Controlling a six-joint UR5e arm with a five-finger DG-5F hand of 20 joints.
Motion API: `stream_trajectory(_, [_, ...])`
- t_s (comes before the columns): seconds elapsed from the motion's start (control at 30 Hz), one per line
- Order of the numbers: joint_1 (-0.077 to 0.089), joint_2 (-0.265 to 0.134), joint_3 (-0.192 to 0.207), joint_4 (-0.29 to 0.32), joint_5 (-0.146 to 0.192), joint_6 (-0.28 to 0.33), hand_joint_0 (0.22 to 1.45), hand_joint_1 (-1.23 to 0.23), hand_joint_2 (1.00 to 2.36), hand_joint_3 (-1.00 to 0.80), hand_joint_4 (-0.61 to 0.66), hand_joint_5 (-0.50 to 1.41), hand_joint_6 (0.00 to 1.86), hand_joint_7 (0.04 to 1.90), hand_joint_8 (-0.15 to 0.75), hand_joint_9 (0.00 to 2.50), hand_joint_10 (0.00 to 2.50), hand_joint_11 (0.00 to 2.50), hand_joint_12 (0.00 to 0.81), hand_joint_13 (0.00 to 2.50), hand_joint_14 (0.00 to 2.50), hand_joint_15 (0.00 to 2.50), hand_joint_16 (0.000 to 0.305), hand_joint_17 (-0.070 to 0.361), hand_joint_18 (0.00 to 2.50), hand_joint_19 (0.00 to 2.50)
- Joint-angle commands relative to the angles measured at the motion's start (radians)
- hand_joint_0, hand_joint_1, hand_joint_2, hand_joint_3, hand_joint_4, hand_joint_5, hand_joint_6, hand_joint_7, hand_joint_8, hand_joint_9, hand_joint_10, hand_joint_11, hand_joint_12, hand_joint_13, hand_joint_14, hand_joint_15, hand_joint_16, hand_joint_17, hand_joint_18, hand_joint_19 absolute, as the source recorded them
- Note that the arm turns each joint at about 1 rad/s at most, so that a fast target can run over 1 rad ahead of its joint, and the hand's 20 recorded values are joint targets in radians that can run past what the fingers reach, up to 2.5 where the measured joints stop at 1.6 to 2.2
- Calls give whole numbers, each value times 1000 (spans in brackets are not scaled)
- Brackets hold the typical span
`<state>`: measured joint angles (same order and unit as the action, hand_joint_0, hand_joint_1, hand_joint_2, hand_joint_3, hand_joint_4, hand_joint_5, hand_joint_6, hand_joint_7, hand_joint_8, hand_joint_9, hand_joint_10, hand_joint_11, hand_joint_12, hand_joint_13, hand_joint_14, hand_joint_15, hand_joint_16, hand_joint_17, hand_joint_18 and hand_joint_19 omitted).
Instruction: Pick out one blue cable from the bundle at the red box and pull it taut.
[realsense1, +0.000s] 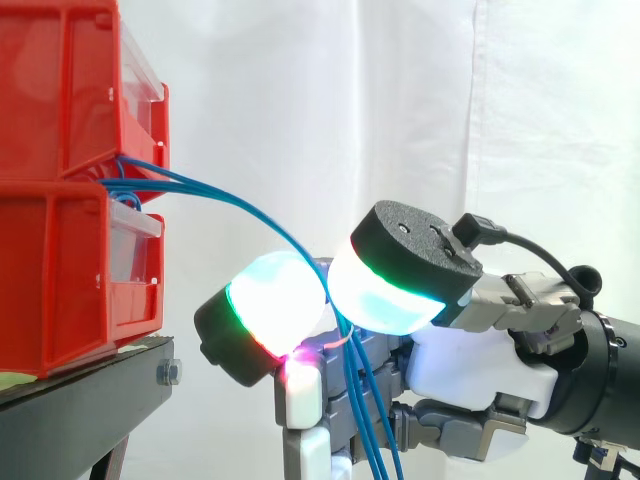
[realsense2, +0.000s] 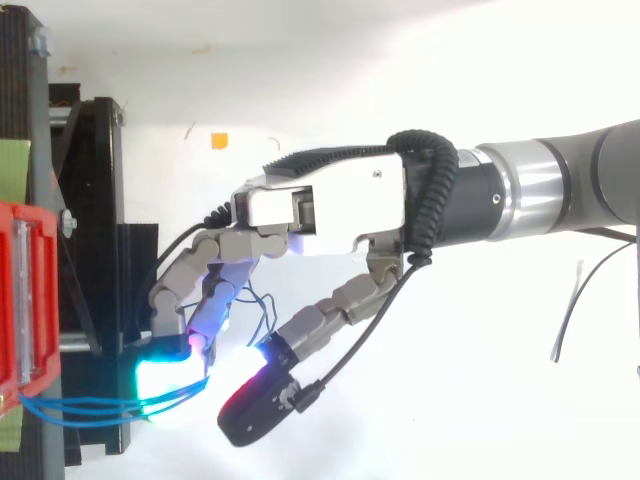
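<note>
Three thin blue cables (realsense1: 230, 203) leave the gap between the two stacked red bins (realsense1: 60, 200), arc to the right and drop downward. They pass between two glowing fingertips (realsense1: 275, 300) of my hand (realsense1: 470, 370), which reaches in from the right just below bin height. The fingers are curled, and the two pads close on the cables from either side. Below the pads the cables hang loose in front of the hand. From above, the blue cables (realsense2: 80, 408) run from the red bin (realsense2: 25, 300) to a glowing pad of the hand (realsense2: 320, 210). They sag and are not straight.
The bins stand on a black stand (realsense1: 90, 390) at the left, its edge just left of the fingers. A white curtain hangs behind. A small orange mark (realsense2: 218, 140) lies on the white floor.
</note>
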<state>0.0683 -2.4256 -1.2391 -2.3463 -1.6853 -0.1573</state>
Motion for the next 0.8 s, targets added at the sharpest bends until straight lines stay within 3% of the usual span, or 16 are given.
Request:
stream_trajectory(0.0, [-12,0,4,-14,-19,-19,684,-720,1020,-149,43,-199,956,704,289,847,12,423,413,944,21,543,55,123,801,778])
stream_trajectory(0.03, [-19,0,7,-16,-17,-19,684,-720,1020,-152,46,-199,956,704,290,847,12,427,413,944,21,538,55,123,803,779])
stream_trajectory(0.37, [-35,0,23,-27,-17,-68,699,-757,1018,-197,29,-197,957,700,291,848,12,425,411,938,19,539,55,123,807,779])
stream_trajectory(0.63, [-44,5,23,-45,-17,-68,713,-764,1016,-247,29,-195,962,700,287,856,12,427,409,938,19,532,54,122,809,774])
stream_trajectory(0.77, [-42,8,23,-84,-17,-77,725,-770,1015,-280,30,-193,963,700,288,857,12,426,410,941,19,537,54,122,813,772])
